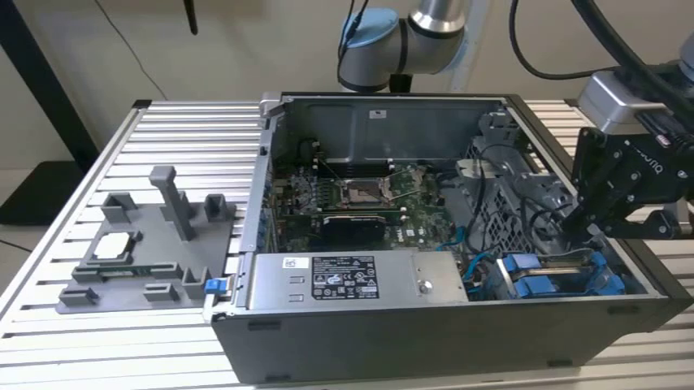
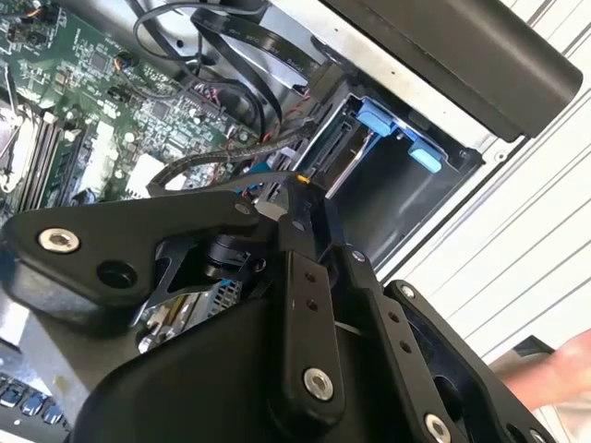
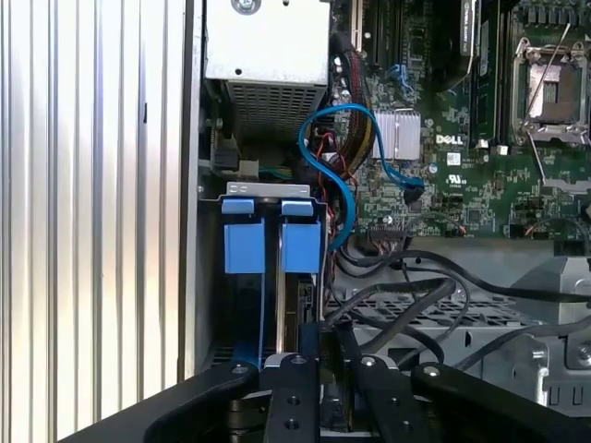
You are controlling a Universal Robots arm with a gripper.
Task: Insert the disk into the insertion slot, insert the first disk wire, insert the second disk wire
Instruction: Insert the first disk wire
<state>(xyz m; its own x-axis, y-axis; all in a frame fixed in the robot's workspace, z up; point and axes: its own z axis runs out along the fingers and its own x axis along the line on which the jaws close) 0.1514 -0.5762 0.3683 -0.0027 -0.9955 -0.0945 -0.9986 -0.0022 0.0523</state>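
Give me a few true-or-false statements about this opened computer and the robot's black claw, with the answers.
1. The black metal computer case lies open, with its green circuit board showing. True.
2. The black gripper hangs over the grey plastic fixture on the exterior view's left. False: it reaches into the case at the exterior view's right, close to the blue plastic drive frames.
3. In the first wrist view, two blue frame fronts stand side by side in the bay. True.
4. The table is smooth wood. False: it is made of ribbed silver metal slats.
5. A bright blue cable curves beside the circuit board. True.
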